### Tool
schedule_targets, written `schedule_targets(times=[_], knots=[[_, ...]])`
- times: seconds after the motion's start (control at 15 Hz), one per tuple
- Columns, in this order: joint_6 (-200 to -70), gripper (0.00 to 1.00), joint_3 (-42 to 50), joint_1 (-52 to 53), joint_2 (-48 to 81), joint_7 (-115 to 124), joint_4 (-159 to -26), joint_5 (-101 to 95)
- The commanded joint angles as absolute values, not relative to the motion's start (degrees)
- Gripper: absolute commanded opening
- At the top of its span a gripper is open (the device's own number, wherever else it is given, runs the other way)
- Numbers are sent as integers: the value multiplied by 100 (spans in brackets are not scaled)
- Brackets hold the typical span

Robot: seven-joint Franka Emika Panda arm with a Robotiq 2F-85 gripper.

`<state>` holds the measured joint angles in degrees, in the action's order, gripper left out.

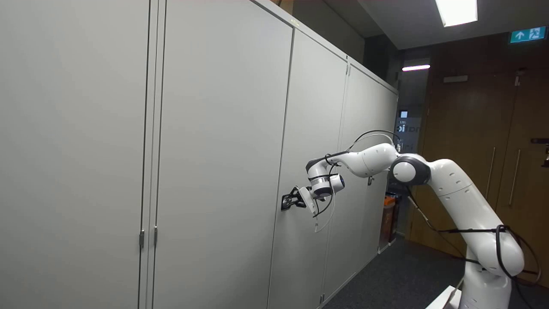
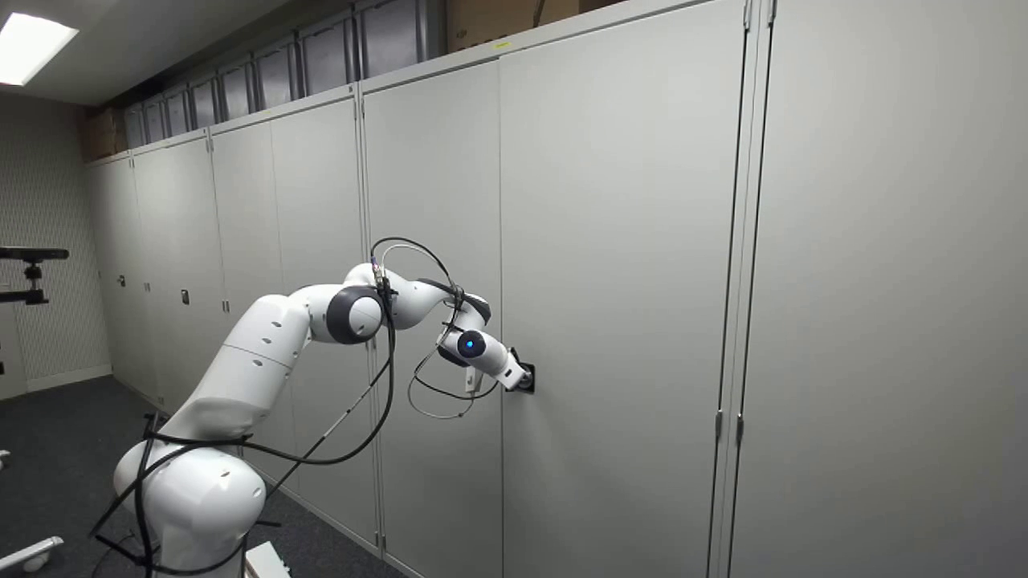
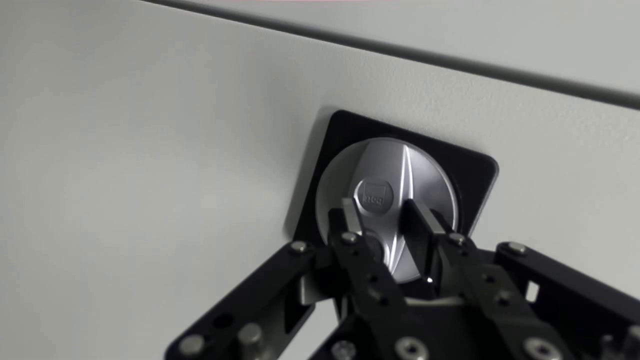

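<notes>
1 round silver knob (image 3: 389,207) is set in 1 black square plate (image 3: 470,170) on a grey cabinet door (image 3: 175,175). The knob lies directly ahead of the claw (image 3: 384,220), between its 2 fingers (image 3: 419,235). The claw is pinching the knob's raised grip (image 3: 384,160), with 1 finger against its left side and 1 against its right in the wrist view. Part of the knob's face (bearing 1 small embossed badge (image 3: 376,196)) extends past the fingertips. 1 dark seam (image 3: 400,51) runs just beside the plate. In both exterior views the plate shows at the end of the claw, flat against the door.

Remaining count: 1 white arm (image 1: 465,201) carries the claw. In an exterior view, on the far right: 2 wooden doors (image 1: 463,171) with 2 long handles (image 1: 514,177), 1 green exit sign (image 1: 527,34) and 1 bin with an orange lid (image 1: 387,214). In an exterior view, on the far left, the cabinets (image 2: 321,177) bear 2 dark latches (image 2: 185,297); 1 camera (image 2: 32,254) stands at the left edge; 2 metal hinges (image 2: 740,428) sit mid-height on the near right. A row of grey boxes (image 2: 325,58) tops the cabinets, the far ones too small to count reliably. Each exterior view shows 1 large lit ceiling panel (image 1: 456,12).
</notes>
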<state>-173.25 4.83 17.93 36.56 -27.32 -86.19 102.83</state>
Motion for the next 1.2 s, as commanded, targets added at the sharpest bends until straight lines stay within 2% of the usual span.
schedule_targets(times=[0.0,1.13], knots=[[-17161,7,517,1686,3680,-2854,-8590,10354],[-16944,7,494,1610,3393,-2813,-9056,10308]])
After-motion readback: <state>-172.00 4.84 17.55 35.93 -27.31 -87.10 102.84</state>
